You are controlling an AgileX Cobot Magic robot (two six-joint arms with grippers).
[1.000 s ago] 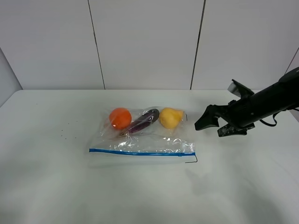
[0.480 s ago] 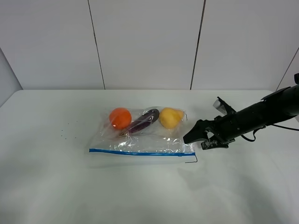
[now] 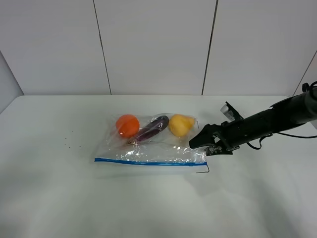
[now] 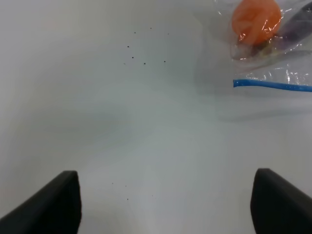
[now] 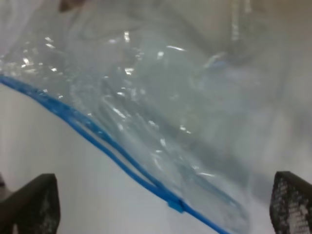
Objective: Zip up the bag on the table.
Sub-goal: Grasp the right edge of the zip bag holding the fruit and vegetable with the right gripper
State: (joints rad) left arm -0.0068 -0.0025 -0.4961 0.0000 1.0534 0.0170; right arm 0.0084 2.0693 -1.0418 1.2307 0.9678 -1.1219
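Your view: bag clear, glossy, crinkled glints; zipper strip bright blue. Inside you see orange fruit vivid orange, eggplant dark purple, pear yellow. Tabletop plain white, few tiny dark specks. Right hand black; left hand black. Wall white, thin dark seams

Right arm: black all over, slim and tubular, thickening toward the shoulder end. A small pale grey block sits on top near my wrist. A thin black cable trails underneath.

Right pincer: black and angular. Its fingers are dark, and one pad shows a fine cross-hatched mesh.

Left pincer: fingers are matte charcoal, plain and wedge-shaped, with straight edges.
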